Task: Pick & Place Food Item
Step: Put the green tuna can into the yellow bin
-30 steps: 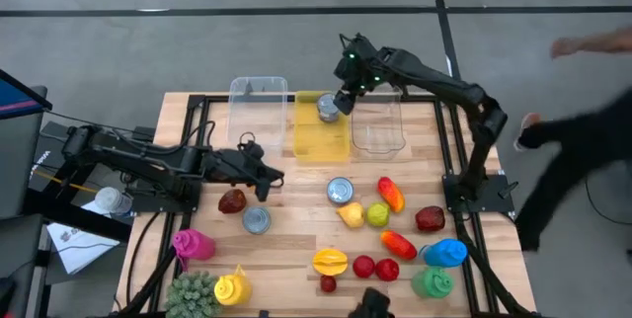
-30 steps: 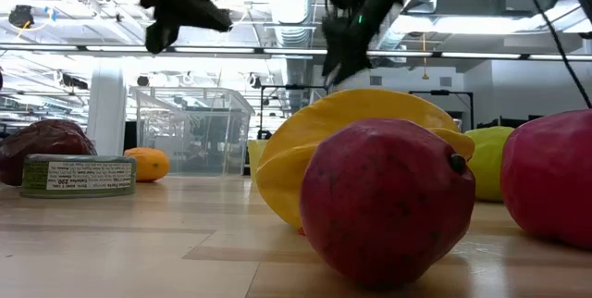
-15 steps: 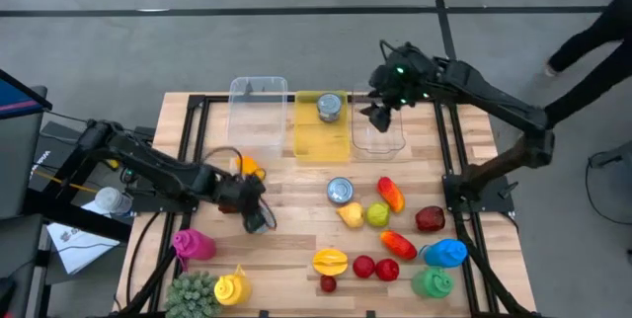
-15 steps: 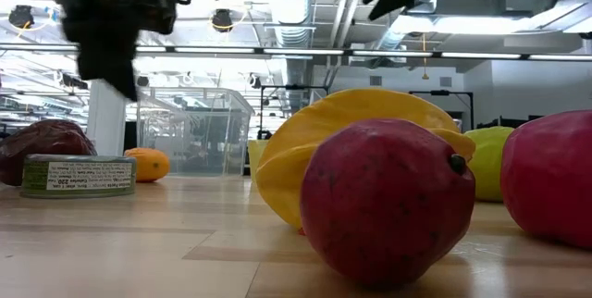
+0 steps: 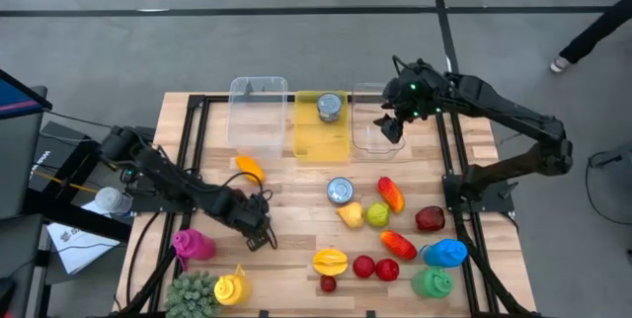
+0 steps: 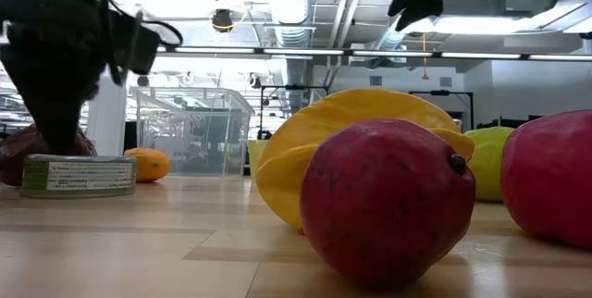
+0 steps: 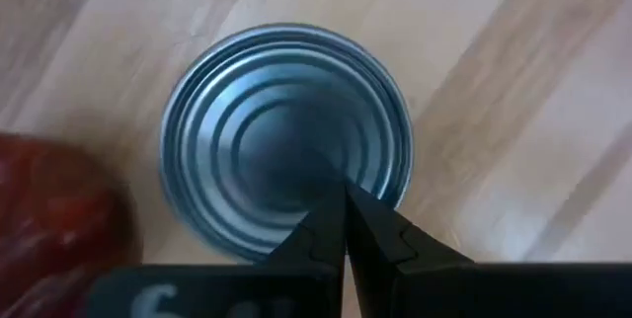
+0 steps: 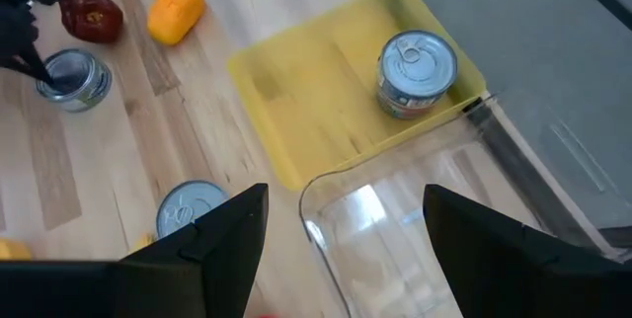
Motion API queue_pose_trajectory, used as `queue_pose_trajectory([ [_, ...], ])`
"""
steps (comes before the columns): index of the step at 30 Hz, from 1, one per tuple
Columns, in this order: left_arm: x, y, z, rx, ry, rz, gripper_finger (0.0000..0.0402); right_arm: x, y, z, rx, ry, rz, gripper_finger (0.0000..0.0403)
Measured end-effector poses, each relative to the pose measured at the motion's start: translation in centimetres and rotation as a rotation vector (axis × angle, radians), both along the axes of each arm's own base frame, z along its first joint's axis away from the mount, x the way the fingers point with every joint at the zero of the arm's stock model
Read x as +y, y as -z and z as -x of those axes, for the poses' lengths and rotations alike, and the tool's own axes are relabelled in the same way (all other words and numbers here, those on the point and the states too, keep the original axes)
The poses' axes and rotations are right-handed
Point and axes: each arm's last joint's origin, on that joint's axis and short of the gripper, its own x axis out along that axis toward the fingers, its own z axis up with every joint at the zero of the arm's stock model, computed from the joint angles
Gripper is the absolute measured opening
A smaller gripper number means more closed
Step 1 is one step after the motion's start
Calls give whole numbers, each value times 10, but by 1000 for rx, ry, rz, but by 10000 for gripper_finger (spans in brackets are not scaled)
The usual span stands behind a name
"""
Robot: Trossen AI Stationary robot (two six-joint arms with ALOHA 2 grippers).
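While its two fingers are pressed together with nothing between them, the left claw (image 7: 344, 221) points straight down at the ribbed lid of a tin can (image 7: 286, 140), its tips over the lid's near edge; whether they touch the metal cannot be told. In the low view this can (image 6: 78, 175) stands upright on the worktop (image 5: 286, 259) with the dark left claw (image 6: 51, 104) right above it. A dark red fruit (image 8: 94, 17) sits just beside the can, and an orange fruit (image 5: 249, 168) lies near, toward the bins.

Over at the far side, the right claw (image 8: 341, 249) hangs with its fingers spread apart and empty, above the near rim of a clear bin (image 5: 378, 120). Beside that bin is a yellow bin (image 5: 321, 142), and a second tin can (image 5: 329, 108) stands upright inside it. Another clear bin (image 5: 257, 113) sits on the yellow one's other side.

A third tin can (image 5: 340, 191) rests on the bare wood near the middle, close to a cluster of toy fruit (image 5: 378, 214).
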Motion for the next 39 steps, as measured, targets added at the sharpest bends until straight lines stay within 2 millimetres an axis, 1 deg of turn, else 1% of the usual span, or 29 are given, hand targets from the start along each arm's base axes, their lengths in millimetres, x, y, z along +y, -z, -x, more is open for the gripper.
queue_pose_trajectory([
  [4,0,13,-23,-67,57,81,0,3,-1,4,-8,-6,0,265],
  [6,4,17,-31,-97,98,87,0,5,-4,7,-20,-13,4,265],
  [8,13,19,-39,-135,154,76,0,8,-6,10,-33,-17,9,265],
  [12,43,18,-59,-262,192,19,0,10,-11,16,-53,-13,14,265],
  [17,87,20,-81,-406,93,-38,0,11,-13,20,-67,-11,17,265],
  [20,102,16,-84,-457,26,-45,0,11,-13,19,-66,-10,17,265],
  [22,103,1,-84,-505,3,-30,0,11,-13,19,-66,-11,17,265],
  [24,100,-20,-80,-574,0,-42,0,12,-12,17,-63,-16,14,265],
  [26,98,-36,-71,-596,-31,-107,0,13,-12,16,-62,-23,13,265],
  [28,98,-43,-61,-561,-105,-207,0,15,-12,15,-72,-25,10,265],
  [29,98,-43,-58,-544,-139,-244,0,16,-13,13,-84,-25,7,265],
  [31,97,-37,-54,-520,-153,-268,0,18,-14,11,-104,-25,1,265],
  [34,89,-25,-58,-564,-149,-265,0,23,-16,8,-132,-30,-11,265],
  [39,75,-3,-59,-550,-168,-315,0,28,-16,6,-133,-44,-15,265],
])
